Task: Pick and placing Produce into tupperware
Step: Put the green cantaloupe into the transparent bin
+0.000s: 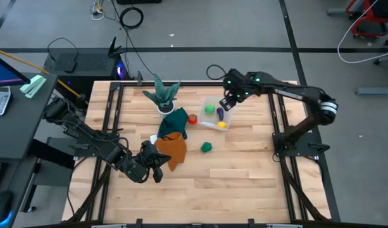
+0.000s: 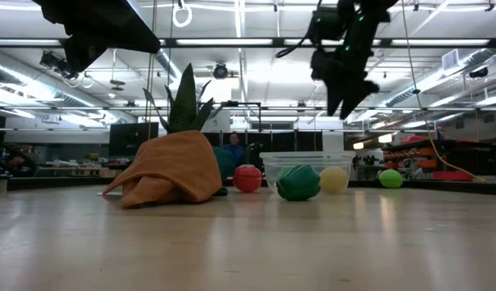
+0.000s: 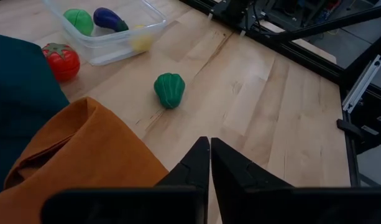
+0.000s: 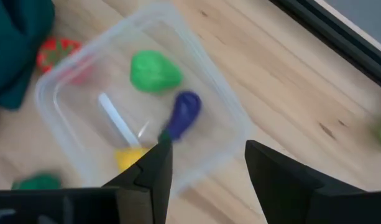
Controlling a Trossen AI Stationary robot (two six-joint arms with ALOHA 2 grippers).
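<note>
Hovering right gripper (image 4: 206,171): fingers part open, empty, above the tupperware (image 1: 226,116).
Tupperware: clear, squarish, rounded corners; holds a light green piece (image 4: 154,71), a purple eggplant (image 4: 183,114) and a yellow piece (image 4: 128,158).
Outside it: red tomato (image 3: 61,60) beside its wall; dark green pepper (image 3: 169,89) alone on the wood.
Left gripper (image 3: 209,163): fingers pressed together, by the orange cloth (image 3: 84,155).

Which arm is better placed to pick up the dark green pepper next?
Probably the left. Its shut hand sits by the orange cloth, and the dark green pepper lies just ahead of it. The right hand, part open, is farther off, over the tupperware.
</note>
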